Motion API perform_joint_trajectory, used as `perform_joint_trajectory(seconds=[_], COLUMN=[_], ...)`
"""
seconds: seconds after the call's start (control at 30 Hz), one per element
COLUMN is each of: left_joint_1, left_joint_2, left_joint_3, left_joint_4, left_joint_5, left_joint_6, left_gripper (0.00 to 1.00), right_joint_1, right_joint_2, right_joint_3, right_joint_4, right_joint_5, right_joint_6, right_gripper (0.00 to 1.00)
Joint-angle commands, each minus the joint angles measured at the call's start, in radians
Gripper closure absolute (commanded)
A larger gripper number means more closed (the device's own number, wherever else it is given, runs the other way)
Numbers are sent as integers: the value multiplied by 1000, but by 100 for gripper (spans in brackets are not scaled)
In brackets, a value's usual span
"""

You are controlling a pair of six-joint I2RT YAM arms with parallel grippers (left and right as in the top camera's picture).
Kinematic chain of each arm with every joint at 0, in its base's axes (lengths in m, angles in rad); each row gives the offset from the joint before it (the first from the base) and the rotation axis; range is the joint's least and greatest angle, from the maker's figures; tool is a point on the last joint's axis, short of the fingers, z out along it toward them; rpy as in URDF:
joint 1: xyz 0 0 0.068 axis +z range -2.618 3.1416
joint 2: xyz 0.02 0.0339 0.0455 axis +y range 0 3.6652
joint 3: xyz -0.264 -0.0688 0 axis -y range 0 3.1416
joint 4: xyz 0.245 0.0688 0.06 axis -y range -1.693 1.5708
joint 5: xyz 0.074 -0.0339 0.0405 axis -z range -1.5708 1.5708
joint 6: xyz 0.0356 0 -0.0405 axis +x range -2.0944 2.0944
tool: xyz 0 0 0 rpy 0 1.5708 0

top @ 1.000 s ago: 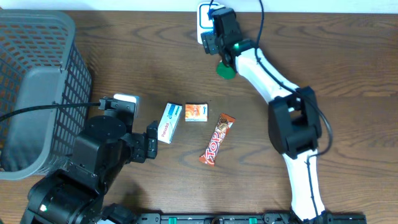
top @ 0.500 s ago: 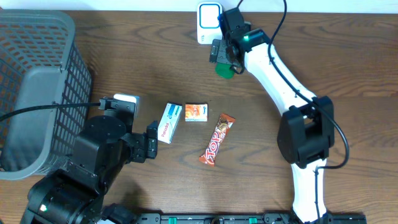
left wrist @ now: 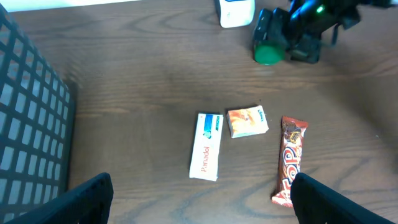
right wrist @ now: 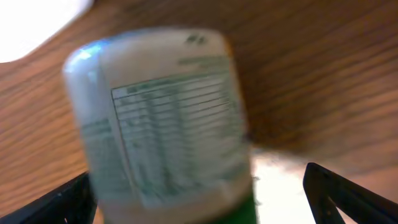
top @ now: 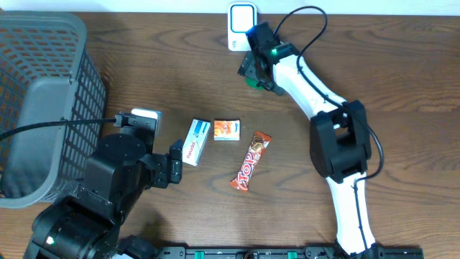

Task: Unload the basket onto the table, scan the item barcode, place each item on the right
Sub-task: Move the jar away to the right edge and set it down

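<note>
Inspection found one green-capped bottle [right wrist: 168, 118] near the far edge of the desk [top: 402, 79], just in front of the single scanner [top: 239, 16]. It was between the wide-spread fingers of the right tool [right wrist: 198, 186], with a gap on one side. The left tool [left wrist: 202, 199] stood wide and empty. One basket [top: 43, 93] filled the left edge. Mid-desk, one white carton [top: 195, 142], one orange carton [top: 226, 129] and one chocolate bar [top: 251, 161] lay apart, with bare wood to their right.

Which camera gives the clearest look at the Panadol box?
Left wrist: the Panadol box lies fully in view, its name readable. Overhead shows it smaller. The right wrist view misses it, filled by a blurred bottle.
</note>
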Motion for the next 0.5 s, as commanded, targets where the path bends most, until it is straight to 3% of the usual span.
perform_joint_trajectory(seconds=[0.0,0.17,0.47], left_joint_1=[-3,-3,-3], left_joint_2=[-4,-4,-4], left_joint_3=[2,2,2], left_joint_4=[-2,-2,-2], left_joint_5=[-6,-6,-6], left_joint_6=[-16,-16,-16], left_gripper=[9,9,9], right_joint_1=[4,-3,-45], right_joint_2=[51,76,75], right_joint_3=[0,0,4], right_joint_4=[29,83,116], right_joint_5=[-20,-11,-22], right_joint_6=[32,10,-154], right_gripper=[1,4,1])
